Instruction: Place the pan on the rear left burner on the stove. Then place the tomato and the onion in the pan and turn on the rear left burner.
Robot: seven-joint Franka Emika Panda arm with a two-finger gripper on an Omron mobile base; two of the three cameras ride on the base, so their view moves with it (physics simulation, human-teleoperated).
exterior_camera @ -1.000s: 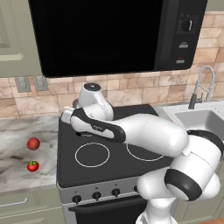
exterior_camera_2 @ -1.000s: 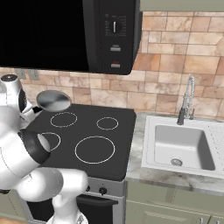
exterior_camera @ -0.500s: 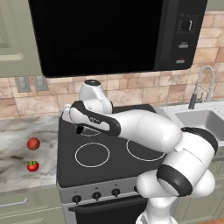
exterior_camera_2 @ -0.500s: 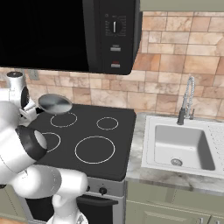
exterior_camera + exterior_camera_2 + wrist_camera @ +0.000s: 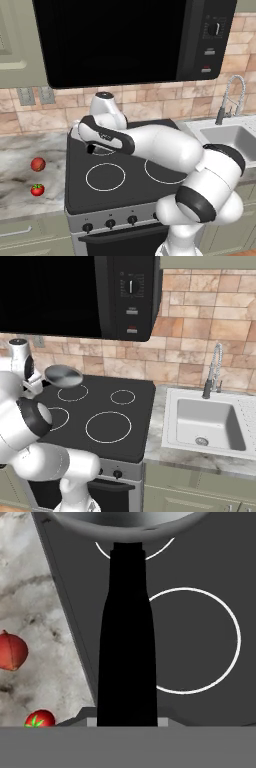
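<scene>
The pan [image 5: 63, 376] hangs level just above the stove [image 5: 137, 411], over the rear left burner [image 5: 73, 392]. My gripper [image 5: 35, 384] is shut on its black handle [image 5: 127, 637], at the stove's left edge. In the hand view the pan's bowl [image 5: 125, 522] covers most of the rear left burner [image 5: 162, 548], and the front left circle [image 5: 196, 640] lies to the right of the handle. The onion [image 5: 38, 164] and the tomato [image 5: 37, 189] rest on the marble counter left of the stove, the onion [image 5: 11, 650] farther back than the tomato [image 5: 39, 719]. My forearm hides the pan in the left base view.
A black microwave [image 5: 75, 296] hangs low over the cooktop. Small black knobs [image 5: 110, 223] line the silver front panel. A sink [image 5: 205, 423] with a tall faucet [image 5: 212, 368] lies to the right of the stove. The counter [image 5: 25, 150] holds only the two red balls.
The pan has come down and slightly right over the rear left circle, mostly in the first half second. The onion and tomato have not moved.
</scene>
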